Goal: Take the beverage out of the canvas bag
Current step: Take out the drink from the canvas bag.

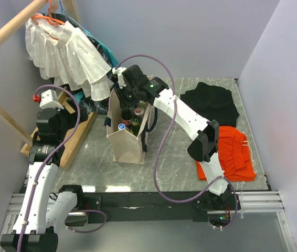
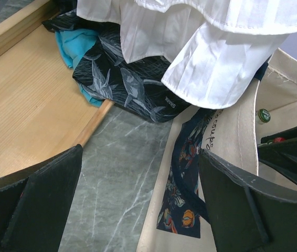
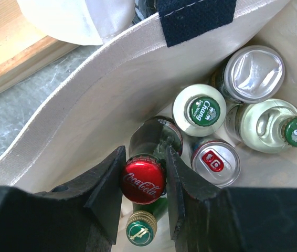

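The cream canvas bag (image 1: 125, 147) with navy handles stands upright mid-table, holding several bottles and cans. My right gripper (image 3: 145, 157) reaches down into its open top and is shut on the red Coca-Cola cap of a dark glass bottle (image 3: 143, 181), one finger on each side. A green-capped bottle (image 3: 140, 231) sits just below it. A Chang bottle (image 3: 203, 110) and a silver can (image 3: 215, 161) stand beside it. My left gripper (image 2: 140, 152) hangs open outside the bag's left wall (image 2: 237, 136), over the clothes rack's wooden base, holding nothing.
A white ruffled garment (image 1: 67, 52) hangs from a wooden rack over the bag's far left corner, with dark patterned cloth (image 2: 122, 79) under it on the rack's wooden base (image 1: 77, 136). Black cloth (image 1: 211, 102) and orange cloth (image 1: 232, 152) lie to the right.
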Controlling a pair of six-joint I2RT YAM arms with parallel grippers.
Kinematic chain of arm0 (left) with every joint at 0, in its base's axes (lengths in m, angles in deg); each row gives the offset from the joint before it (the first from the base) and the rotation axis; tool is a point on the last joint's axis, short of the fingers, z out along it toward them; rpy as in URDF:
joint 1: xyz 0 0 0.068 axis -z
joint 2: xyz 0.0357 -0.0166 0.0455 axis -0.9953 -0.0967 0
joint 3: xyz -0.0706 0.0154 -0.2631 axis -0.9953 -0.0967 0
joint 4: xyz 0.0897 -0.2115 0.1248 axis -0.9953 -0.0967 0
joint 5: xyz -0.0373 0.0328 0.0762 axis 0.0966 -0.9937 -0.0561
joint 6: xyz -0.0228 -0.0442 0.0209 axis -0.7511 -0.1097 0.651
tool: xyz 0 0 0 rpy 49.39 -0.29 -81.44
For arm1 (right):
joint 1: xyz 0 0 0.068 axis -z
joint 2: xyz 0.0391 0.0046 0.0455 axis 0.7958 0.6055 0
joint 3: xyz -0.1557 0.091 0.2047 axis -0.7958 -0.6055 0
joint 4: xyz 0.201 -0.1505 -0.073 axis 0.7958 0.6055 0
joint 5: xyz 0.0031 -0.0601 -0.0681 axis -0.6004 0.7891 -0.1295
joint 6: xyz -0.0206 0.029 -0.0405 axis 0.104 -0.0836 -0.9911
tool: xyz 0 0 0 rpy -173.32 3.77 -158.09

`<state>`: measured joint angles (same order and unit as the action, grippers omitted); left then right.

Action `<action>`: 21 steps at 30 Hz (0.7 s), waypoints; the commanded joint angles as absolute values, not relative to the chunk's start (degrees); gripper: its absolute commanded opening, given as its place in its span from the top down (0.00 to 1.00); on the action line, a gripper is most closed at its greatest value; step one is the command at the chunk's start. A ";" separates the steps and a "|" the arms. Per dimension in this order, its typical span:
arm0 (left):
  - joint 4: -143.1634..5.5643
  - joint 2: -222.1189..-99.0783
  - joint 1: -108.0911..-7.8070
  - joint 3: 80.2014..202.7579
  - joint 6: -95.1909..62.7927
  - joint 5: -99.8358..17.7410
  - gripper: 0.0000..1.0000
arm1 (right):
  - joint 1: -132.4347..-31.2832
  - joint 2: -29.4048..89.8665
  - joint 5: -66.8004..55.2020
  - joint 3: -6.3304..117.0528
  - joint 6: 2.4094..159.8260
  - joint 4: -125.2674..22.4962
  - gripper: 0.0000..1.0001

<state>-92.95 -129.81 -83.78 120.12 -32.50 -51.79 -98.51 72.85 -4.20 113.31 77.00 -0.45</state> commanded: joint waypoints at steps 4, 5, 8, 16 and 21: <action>-92.35 -130.19 -83.75 122.75 -31.43 -52.04 0.04 | -98.87 72.37 -3.96 116.40 78.26 -2.14 1.00; -92.26 -130.28 -83.75 122.84 -31.43 -52.03 0.04 | -98.79 71.94 -3.70 116.05 78.35 -2.50 1.00; -92.17 -130.46 -83.75 122.75 -31.51 -51.95 0.04 | -98.79 70.79 -3.96 115.08 78.26 -3.29 1.00; -92.26 -130.11 -83.75 122.48 -31.51 -52.30 0.04 | -98.79 70.18 -3.78 116.57 78.26 -3.12 1.00; -92.26 -129.75 -83.75 122.13 -31.78 -52.30 0.04 | -99.05 69.91 -2.91 117.27 77.20 -2.50 1.00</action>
<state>-93.06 -130.78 -83.76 120.23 -32.32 -51.79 -98.51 72.85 -3.50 113.37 77.35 -0.45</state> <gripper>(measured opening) 0.966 0.401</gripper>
